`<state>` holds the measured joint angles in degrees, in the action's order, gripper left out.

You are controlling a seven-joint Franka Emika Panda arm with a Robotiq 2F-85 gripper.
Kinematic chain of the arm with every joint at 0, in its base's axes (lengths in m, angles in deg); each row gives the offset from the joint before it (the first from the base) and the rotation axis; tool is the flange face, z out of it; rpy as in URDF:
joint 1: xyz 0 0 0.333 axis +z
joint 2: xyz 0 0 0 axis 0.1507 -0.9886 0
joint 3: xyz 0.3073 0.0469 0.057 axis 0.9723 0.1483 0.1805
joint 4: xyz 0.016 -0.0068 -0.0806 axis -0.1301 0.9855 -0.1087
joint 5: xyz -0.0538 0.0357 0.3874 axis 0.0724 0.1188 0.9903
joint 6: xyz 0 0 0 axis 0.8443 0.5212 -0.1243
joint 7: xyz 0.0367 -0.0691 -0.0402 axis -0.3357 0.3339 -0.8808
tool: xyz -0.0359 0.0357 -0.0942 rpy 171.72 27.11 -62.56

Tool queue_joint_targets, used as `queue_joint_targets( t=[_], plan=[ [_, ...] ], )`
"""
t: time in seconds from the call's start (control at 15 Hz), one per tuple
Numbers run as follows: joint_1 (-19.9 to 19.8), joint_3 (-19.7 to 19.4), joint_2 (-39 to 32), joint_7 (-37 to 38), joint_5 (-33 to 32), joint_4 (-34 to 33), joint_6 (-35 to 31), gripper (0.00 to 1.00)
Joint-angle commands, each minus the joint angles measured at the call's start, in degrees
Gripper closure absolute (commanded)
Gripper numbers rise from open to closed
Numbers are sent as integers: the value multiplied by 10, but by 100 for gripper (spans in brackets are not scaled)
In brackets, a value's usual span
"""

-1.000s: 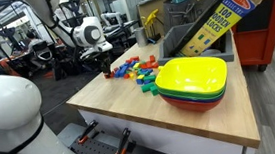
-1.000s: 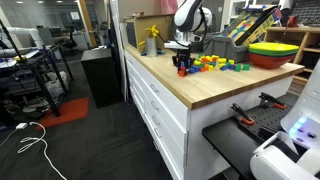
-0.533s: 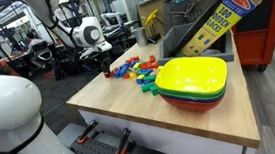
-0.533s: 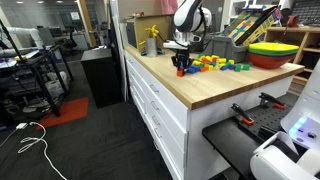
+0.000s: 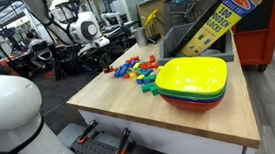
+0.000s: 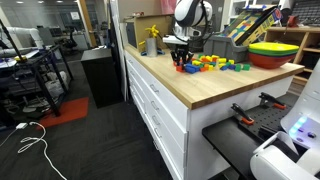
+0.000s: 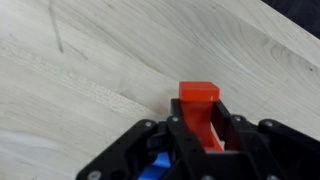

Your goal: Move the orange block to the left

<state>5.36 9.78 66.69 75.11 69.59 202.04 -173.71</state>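
In the wrist view my gripper (image 7: 205, 128) is shut on the orange block (image 7: 197, 105), which sticks out past the fingertips above the wooden tabletop (image 7: 90, 70). A blue block (image 7: 152, 168) shows below the fingers. In both exterior views the gripper (image 5: 106, 62) (image 6: 181, 63) hangs just over the table beside the end of the pile of coloured blocks (image 5: 137, 69) (image 6: 215, 64). The orange block can be made out in the exterior views.
A stack of yellow, green and red bowls (image 5: 191, 82) (image 6: 275, 52) stands past the pile. A blocks box (image 5: 217, 15) leans in a grey bin behind. A yellow object (image 6: 152, 40) stands at the table's far end.
The arm has risen a little, lifting the gripper with the orange block off the table next to the pile.
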Motion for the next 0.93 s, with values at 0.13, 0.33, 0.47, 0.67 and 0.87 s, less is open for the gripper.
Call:
queue_joint_targets(
  t=[0.13,0.33,0.47,0.67,0.87],
  plan=[
    [-29,-7,23,-63,-44,-4,46,92],
    [-42,-12,31,-101,-63,-10,81,92],
    [-47,-15,38,-118,-78,-16,107,92],
    [-46,-12,63,-119,-96,-25,146,92],
    [-50,-9,40,-113,-86,-24,118,67]
  ],
)
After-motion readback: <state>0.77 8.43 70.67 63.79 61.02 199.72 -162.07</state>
